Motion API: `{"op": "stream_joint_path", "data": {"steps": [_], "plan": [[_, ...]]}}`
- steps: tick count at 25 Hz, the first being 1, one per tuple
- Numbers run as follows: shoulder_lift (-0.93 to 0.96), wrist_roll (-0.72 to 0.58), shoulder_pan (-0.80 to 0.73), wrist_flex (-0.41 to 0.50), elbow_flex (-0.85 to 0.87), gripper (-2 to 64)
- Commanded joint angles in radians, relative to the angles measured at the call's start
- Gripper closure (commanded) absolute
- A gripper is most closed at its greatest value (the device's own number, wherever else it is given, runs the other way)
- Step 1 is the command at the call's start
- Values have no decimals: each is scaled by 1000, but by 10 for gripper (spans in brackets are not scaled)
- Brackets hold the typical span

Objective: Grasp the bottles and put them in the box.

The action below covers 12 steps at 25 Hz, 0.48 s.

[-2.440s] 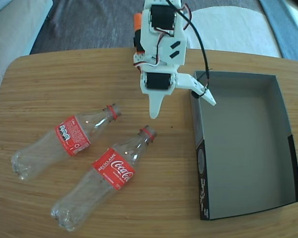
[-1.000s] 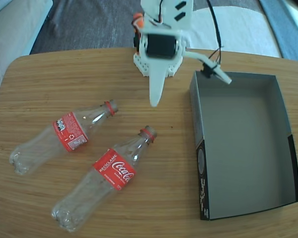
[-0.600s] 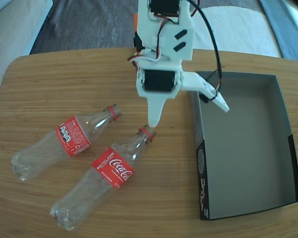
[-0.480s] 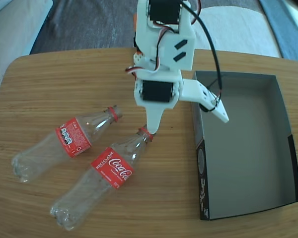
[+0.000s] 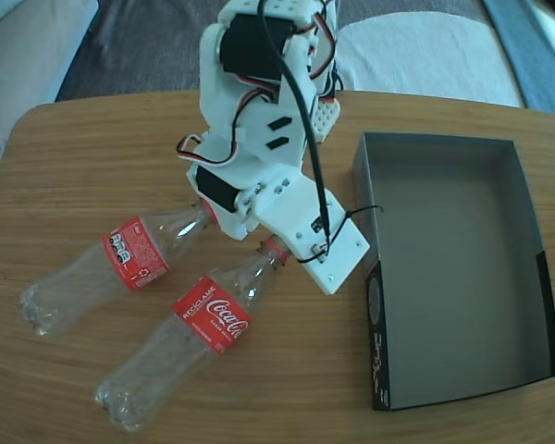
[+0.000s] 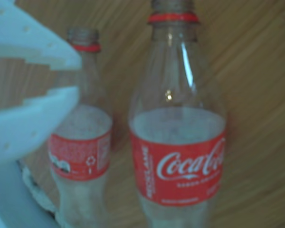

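Observation:
Two clear bottles with red labels lie side by side on the wooden table, necks toward the arm. In the fixed view one bottle (image 5: 102, 268) is upper left and the logo bottle (image 5: 194, 328) is below it. The white arm (image 5: 259, 157) bends low over both necks and hides its fingertips. In the wrist view my gripper (image 6: 79, 76) enters from the left beside the far bottle (image 6: 83, 152), its fingers a thin gap apart with nothing between them. The logo bottle (image 6: 180, 156) fills the middle. The box (image 5: 375, 314) stands to the right, holding nothing.
The rounded table edge (image 5: 18, 129) curves at the left, with a sofa cushion (image 5: 18, 46) and a rug beyond it. A black cable (image 5: 301, 120) runs down the arm to the camera mount (image 5: 338, 254), close to the box's left wall.
The arm has swung down and left over the bottle necks, and its wrist has turned. The bottles and the box stay where they were.

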Motion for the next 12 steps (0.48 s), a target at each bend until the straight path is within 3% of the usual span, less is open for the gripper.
{"op": "stream_joint_path", "data": {"steps": [1,7,12], "plan": [[-2,23,41,20,-63,610],[12,14,49,20,-48,610],[-5,-189,41,6,-49,610]]}}
